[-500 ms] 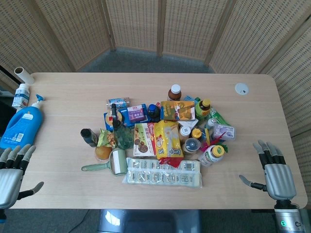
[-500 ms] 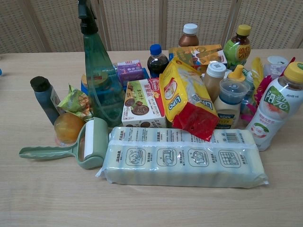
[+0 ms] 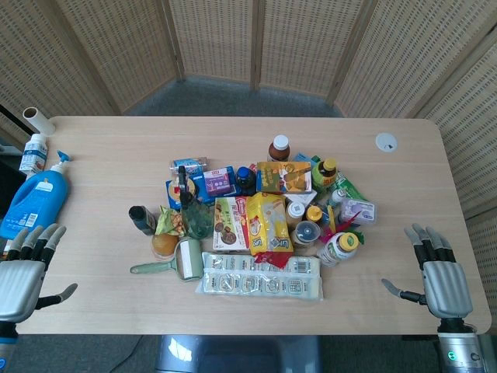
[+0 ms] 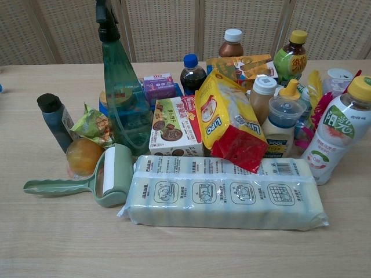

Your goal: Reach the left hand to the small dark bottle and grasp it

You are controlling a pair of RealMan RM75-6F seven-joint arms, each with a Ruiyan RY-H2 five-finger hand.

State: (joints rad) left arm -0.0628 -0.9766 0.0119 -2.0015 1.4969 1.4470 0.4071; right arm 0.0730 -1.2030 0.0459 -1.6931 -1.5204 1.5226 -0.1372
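Head view: the left hand (image 3: 22,281) sits at the lower left of the frame, fingers (image 3: 37,241) spread, holding nothing. The right hand (image 3: 443,284) at lower right is spread too. The small dark bottle (image 3: 142,220) stands left of centre on the desk (image 3: 101,155).

Chest view: the bottle (image 4: 55,121) stands at middle left, beside a green lint roller (image 4: 98,176). No hands show.

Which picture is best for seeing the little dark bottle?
The chest view: the small dark bottle looks big there, standing upright left of the green spray bottle. In the head view it is tiny, seen from above.
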